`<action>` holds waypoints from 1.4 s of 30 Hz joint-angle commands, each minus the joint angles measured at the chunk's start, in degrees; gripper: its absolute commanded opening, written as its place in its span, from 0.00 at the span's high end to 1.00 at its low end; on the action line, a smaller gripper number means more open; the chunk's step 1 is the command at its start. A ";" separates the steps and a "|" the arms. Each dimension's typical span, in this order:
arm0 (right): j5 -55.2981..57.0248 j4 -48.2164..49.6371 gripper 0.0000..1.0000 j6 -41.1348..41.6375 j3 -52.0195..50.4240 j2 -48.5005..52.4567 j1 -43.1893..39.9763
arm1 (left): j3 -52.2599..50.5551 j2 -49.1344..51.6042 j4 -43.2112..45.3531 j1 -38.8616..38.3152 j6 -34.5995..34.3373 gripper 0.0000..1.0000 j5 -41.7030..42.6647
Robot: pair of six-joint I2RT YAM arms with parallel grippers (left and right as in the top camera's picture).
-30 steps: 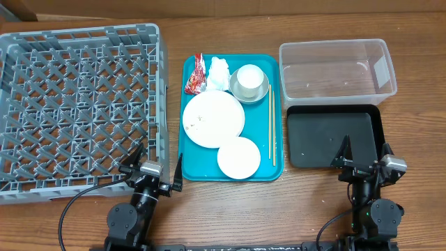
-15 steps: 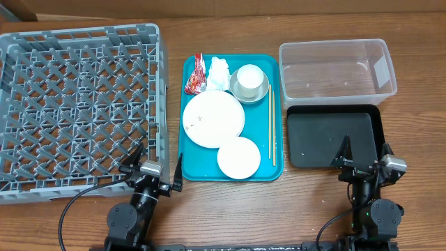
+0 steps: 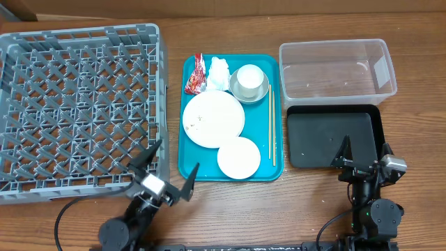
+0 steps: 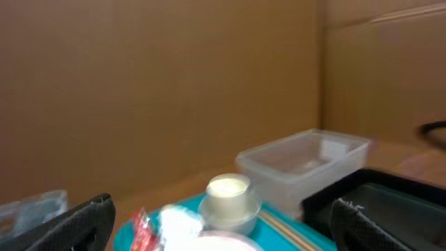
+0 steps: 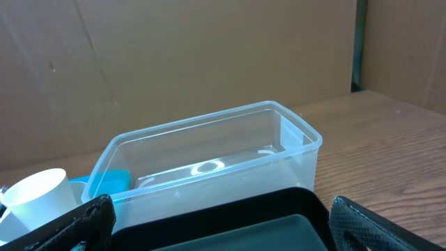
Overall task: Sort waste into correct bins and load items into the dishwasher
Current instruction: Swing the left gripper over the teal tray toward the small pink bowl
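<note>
Ahead and slightly left of your left pincer [image 3: 175,159], spread wide and empty, lies the red wrapper [image 3: 196,75], long axis pointing away; your right pincer [image 3: 364,150], spread too, sits farther off.

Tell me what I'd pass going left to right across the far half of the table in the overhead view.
Rack → wrapper → tissue → cup → chopsticks → tub.

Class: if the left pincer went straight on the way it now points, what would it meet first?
Hard to say what comes first: out over the teal tray, the left pincer aims diagonally toward the cup. It would pass above the tray's rim, but its exact height is unclear, so what it would meet beyond that can't be told.
</note>
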 commanded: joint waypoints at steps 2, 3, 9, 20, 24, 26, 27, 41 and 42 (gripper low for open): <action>0.28 0.33 0.00 0.11 -0.61 -0.46 -0.24 | -0.04 -0.39 7.04 0.24 -2.03 0.00 8.15; 0.28 0.33 0.00 0.11 -0.61 -0.46 -0.24 | 0.39 -0.39 7.72 0.24 -2.03 0.00 8.15; 0.28 0.33 0.00 0.11 -0.61 -0.46 -0.24 | 8.35 0.39 0.81 0.26 0.85 0.00 7.93; 0.28 0.33 0.00 0.11 -0.61 -0.46 -0.24 | 44.26 29.51 -39.21 0.26 6.40 0.00 4.96; 0.28 0.33 0.00 0.11 -0.61 -0.46 -0.24 | 52.24 38.07 -41.99 0.26 4.83 0.00 8.35; 0.28 0.33 0.00 0.11 -0.61 -0.46 -0.24 | 54.60 40.74 -41.92 0.26 5.42 0.00 11.39; 0.28 0.33 0.00 0.11 -0.61 -0.46 -0.24 | 55.82 42.14 -42.21 0.24 5.20 0.00 11.37; 0.26 0.33 0.00 0.11 -0.61 -0.46 -0.24 | 83.58 67.84 -81.44 -0.66 2.82 0.00 -6.21; 0.28 0.33 0.00 0.11 -0.61 -0.46 -0.24 | 83.58 68.65 -81.55 -0.66 2.47 0.00 -4.15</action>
